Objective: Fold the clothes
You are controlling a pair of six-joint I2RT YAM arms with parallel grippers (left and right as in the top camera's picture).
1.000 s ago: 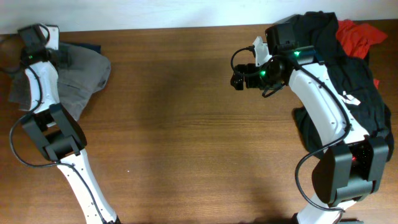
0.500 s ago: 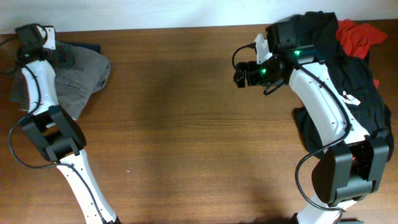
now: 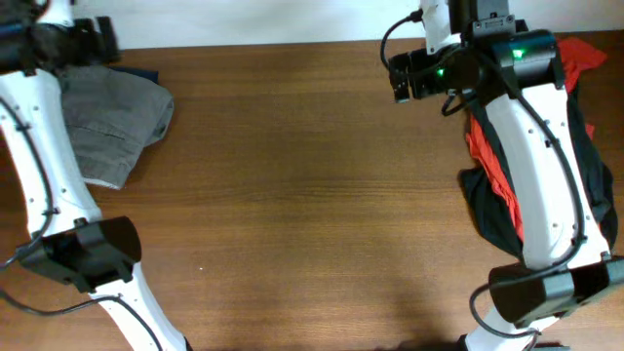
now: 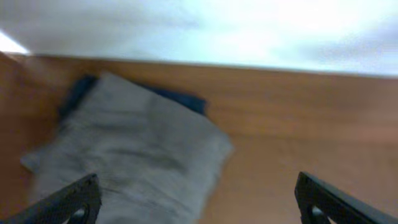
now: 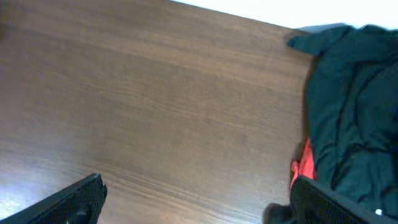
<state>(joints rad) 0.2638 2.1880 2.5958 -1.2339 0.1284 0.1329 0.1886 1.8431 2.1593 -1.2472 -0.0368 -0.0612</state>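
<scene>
Clothes pile (image 3: 485, 200) lies partly hidden under the right arm (image 3: 531, 146).

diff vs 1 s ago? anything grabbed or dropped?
Both arms swung back toward the table's far edge: the left gripper came off the gray garment, and the right gripper retreated from the middle. Both are open and empty. The gray garment and black-and-red pile stayed put.
</scene>
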